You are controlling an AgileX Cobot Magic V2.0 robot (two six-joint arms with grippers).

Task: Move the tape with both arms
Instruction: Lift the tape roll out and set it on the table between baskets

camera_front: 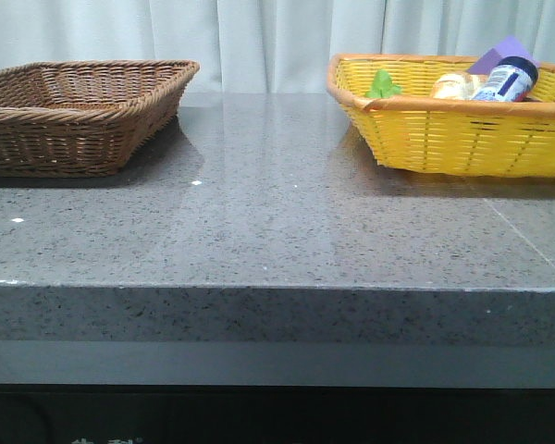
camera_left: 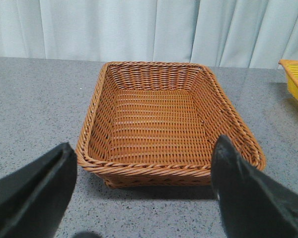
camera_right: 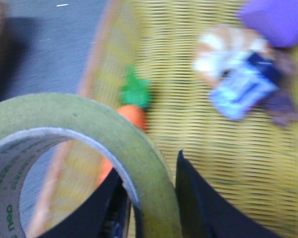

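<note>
The tape (camera_right: 79, 111), a yellowish roll with a white core and green lettering, fills the near part of the right wrist view. My right gripper (camera_right: 151, 171) is shut on its wall, one finger inside the core and one outside. It holds the roll above the yellow basket (camera_right: 188, 124). My left gripper (camera_left: 144, 148) is open and empty, well short of the near rim of the brown wicker basket (camera_left: 169, 168). Neither gripper nor the tape shows in the front view.
The brown basket (camera_front: 83, 116) stands at the back left, with nothing in it. The yellow basket (camera_front: 444, 139) at the back right holds a toy carrot (camera_right: 131, 111), a blue-labelled bottle (camera_front: 506, 81), a bread-like item (camera_front: 455, 85) and a purple block (camera_front: 504, 51).
</note>
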